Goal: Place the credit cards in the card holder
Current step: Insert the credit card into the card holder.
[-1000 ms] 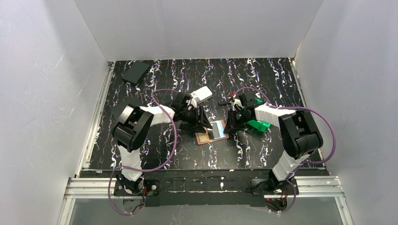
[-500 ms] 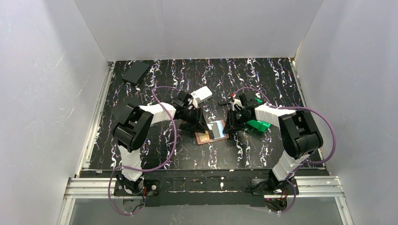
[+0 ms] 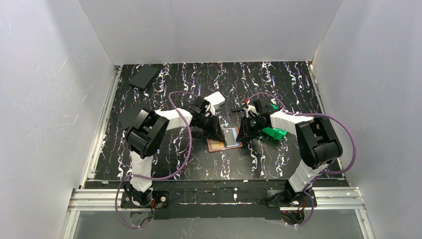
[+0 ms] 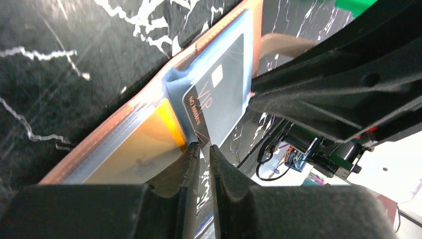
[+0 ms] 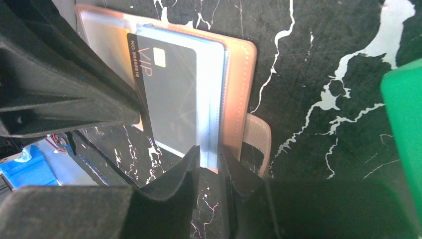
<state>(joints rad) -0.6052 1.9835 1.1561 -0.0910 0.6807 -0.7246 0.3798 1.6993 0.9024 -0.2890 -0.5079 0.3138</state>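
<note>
The card holder (image 3: 226, 142) lies open at the table's centre, orange-brown leather with light-blue inner panels. A dark credit card marked VIP (image 4: 219, 99) sits partly inside its light-blue pocket. My left gripper (image 3: 215, 133) is shut on the card's near corner, its fingertips (image 4: 191, 152) at the holder's middle fold. My right gripper (image 3: 244, 134) is shut on the holder's right edge (image 5: 239, 74), pinching the blue panel and the leather cover beside the snap tab (image 5: 259, 139). The card also shows in the right wrist view (image 5: 169, 94), with the left gripper's fingers (image 5: 59, 94) over its left side.
A green plastic bin (image 3: 273, 132) lies just right of the right gripper and fills the right edge of the right wrist view (image 5: 405, 114). A white rounded box (image 3: 215, 98) lies behind the left gripper. A dark flat case (image 3: 143, 76) lies at the far left corner.
My left arm has shifted right toward the holder, carrying the card further over the blue pocket. The right arm and the holder have stayed in place.
</note>
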